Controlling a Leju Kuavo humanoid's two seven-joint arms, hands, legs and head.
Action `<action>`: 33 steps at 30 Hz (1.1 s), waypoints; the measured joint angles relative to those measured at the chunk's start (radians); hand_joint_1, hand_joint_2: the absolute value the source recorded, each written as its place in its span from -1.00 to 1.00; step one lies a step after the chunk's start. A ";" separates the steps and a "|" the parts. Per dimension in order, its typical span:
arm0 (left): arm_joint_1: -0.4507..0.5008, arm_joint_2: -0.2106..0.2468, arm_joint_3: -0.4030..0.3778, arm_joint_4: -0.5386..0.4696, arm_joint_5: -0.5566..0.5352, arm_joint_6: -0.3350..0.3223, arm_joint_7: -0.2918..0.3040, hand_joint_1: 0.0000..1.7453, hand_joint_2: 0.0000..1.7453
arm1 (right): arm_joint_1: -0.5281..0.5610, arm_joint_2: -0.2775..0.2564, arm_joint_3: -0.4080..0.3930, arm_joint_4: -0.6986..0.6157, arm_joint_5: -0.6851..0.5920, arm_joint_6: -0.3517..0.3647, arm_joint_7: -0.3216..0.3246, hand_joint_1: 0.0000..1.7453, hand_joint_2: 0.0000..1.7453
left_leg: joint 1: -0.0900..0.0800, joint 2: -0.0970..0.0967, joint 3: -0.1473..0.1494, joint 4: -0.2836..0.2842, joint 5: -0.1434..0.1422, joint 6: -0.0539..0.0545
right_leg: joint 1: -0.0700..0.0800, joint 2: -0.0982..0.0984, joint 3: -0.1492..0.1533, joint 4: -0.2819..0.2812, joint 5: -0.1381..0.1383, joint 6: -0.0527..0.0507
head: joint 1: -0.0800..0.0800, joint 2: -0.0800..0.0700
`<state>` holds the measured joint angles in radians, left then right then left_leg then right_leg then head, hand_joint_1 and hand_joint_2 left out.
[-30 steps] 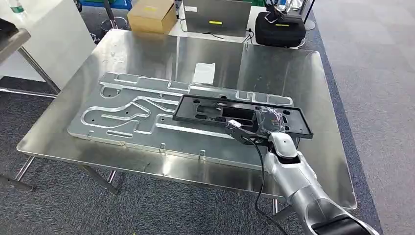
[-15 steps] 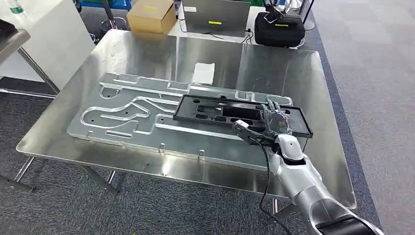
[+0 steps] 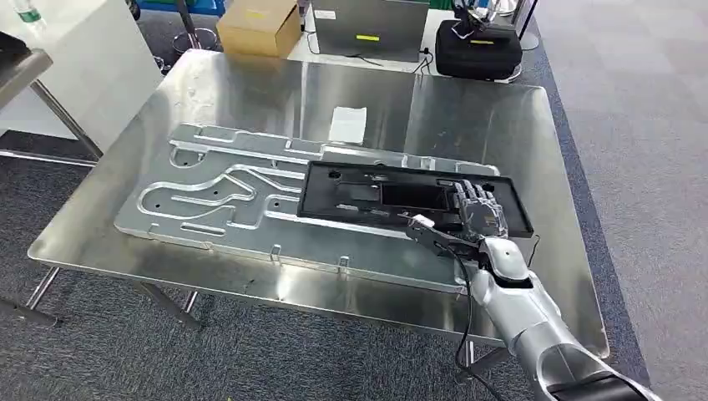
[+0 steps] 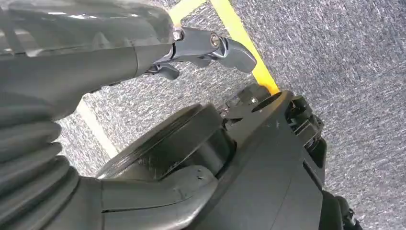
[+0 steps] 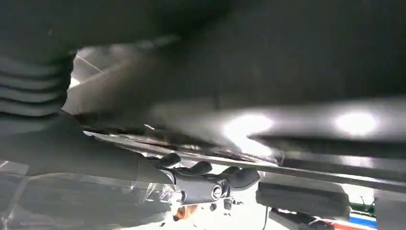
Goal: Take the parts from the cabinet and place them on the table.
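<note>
A flat black part point(image 3: 376, 194) with several cut-outs lies on the grooved aluminium plate point(image 3: 225, 196) on the steel table point(image 3: 250, 92). My right hand point(image 3: 477, 213) is at the part's near right end, with its fingers spread flat over the edge and gripping nothing. The right wrist view is blurred: the right hand point(image 5: 201, 179) shows with straight fingers beneath a dark surface. My left hand point(image 4: 201, 48) hangs above grey carpet with yellow tape and holds nothing.
A white packet point(image 3: 348, 124) lies on the table beyond the plate. Past the far edge stand a cardboard box point(image 3: 259, 27), a grey case point(image 3: 367, 25) and a black bag point(image 3: 478, 48). A white cabinet side point(image 3: 75, 58) is at the left.
My right hand has let go of the black part: its fingers were curled on it a second ago and are now spread. The hand has drawn back a little and the part lies flat.
</note>
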<state>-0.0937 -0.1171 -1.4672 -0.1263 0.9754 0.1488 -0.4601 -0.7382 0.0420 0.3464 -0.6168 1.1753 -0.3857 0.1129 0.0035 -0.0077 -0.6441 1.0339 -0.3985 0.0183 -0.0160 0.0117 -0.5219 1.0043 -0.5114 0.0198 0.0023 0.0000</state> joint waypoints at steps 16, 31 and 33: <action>0.002 0.000 0.003 -0.001 0.061 -0.047 -0.047 -1.00 -1.00 | 0.027 -0.053 -0.045 -0.012 -0.027 -0.028 -0.035 -1.00 -1.00 | -0.001 -0.001 -0.001 0.000 0.000 0.000 | -0.001 -0.001 0.000 0.000 0.000 0.000 | -0.001 0.000; 0.012 0.001 0.030 -0.001 0.117 -0.042 -0.063 -1.00 -1.00 | 0.118 -0.179 -0.067 -0.483 -0.161 0.090 -0.039 -1.00 -1.00 | 0.013 -0.001 -0.009 -0.011 0.029 -0.012 | -0.019 0.003 -0.019 0.034 0.018 0.019 | 0.005 0.000; 0.015 0.001 0.032 -0.001 0.124 -0.043 -0.066 -1.00 -1.00 | 0.138 -0.183 -0.067 -0.499 -0.160 0.083 -0.037 -1.00 -1.00 | 0.012 -0.004 -0.016 -0.012 0.042 -0.028 | -0.014 0.003 -0.026 0.032 0.011 0.005 | 0.002 0.000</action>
<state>-0.0790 -0.1164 -1.4355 -0.1270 1.0998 0.1053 -0.5261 -0.6000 -0.1415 0.2796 -1.1158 1.0151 -0.3025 0.0763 0.0157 -0.0121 -0.6605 1.0220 -0.3567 -0.0093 -0.0301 0.0150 -0.5481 1.0358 -0.5004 0.0252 0.0038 0.0000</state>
